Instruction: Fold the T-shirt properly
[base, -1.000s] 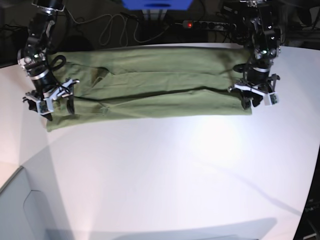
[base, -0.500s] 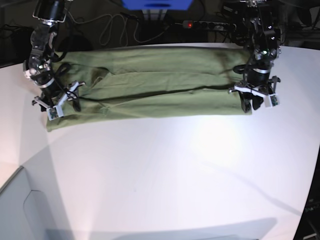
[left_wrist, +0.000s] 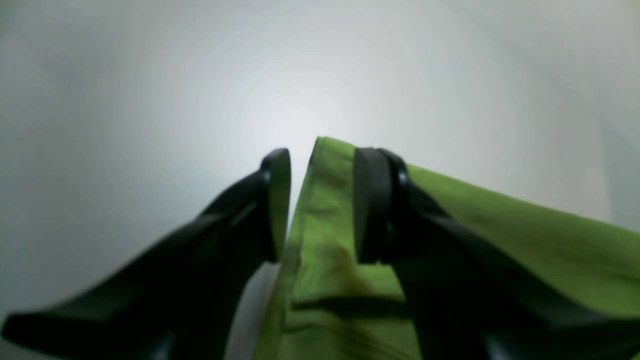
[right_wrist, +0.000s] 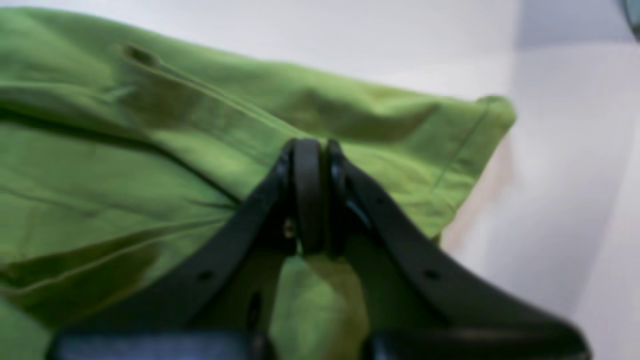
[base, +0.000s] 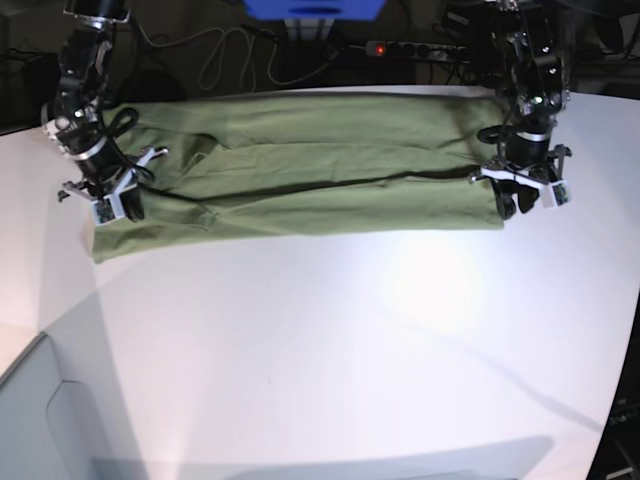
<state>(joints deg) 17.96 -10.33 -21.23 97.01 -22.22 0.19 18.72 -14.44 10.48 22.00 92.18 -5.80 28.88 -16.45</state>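
Where glare pools brightest, white table (base: 330, 330) beneath T-shirt (base: 300, 170), cables (base: 225, 55) behind.

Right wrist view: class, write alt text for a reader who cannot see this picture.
Two black fingers of the right gripper are pressed shut on a fold of a plain sage-green cotton T-shirt, seen close up and slightly blurred. The wrinkled cloth fills the left and middle of the picture, its hemmed corner ending at the right on a smooth white table.

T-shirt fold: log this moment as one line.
T-shirt: long folded band on white table | right gripper: shut on T-shirt end | left gripper: open, straddling other end's edge
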